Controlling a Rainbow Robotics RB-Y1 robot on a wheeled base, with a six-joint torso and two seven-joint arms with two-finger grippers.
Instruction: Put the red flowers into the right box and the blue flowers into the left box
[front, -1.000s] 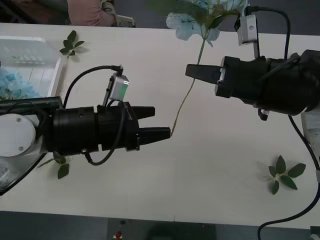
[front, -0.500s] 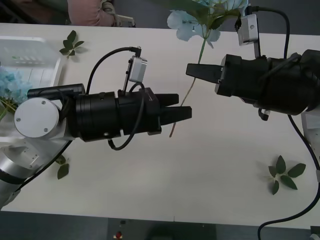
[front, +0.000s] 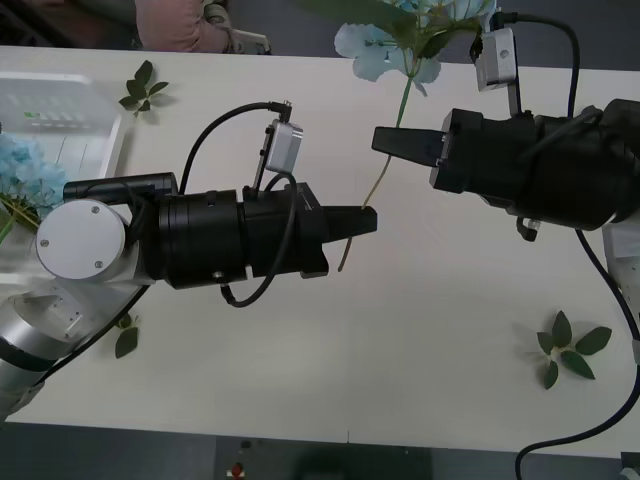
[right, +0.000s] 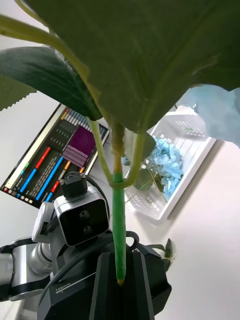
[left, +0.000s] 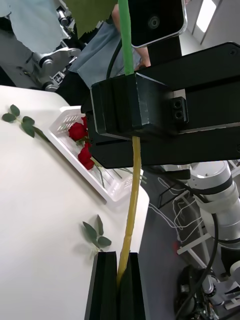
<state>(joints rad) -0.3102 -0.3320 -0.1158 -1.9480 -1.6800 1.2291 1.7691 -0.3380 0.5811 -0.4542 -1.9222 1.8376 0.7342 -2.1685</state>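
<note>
Handover: left end effector (front: 368, 221), open a moment ago, now clamps the blue flower's stem (front: 378, 182); right end effector (front: 385, 140) grips it higher up.

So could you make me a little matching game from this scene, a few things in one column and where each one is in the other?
Things:
1. pale blue puffy flower on a long green stem
2. red artificial roses
3. loose green leaf sprig
4. black-fingered left gripper

Places:
A. lying in a white slatted box
B. on the white table, below the right arm
C. held between both grippers, bloom past the table's far edge
D. shut on the stem's lower part, opposite the right gripper

Pairs: 1-C, 2-A, 3-B, 4-D
</note>
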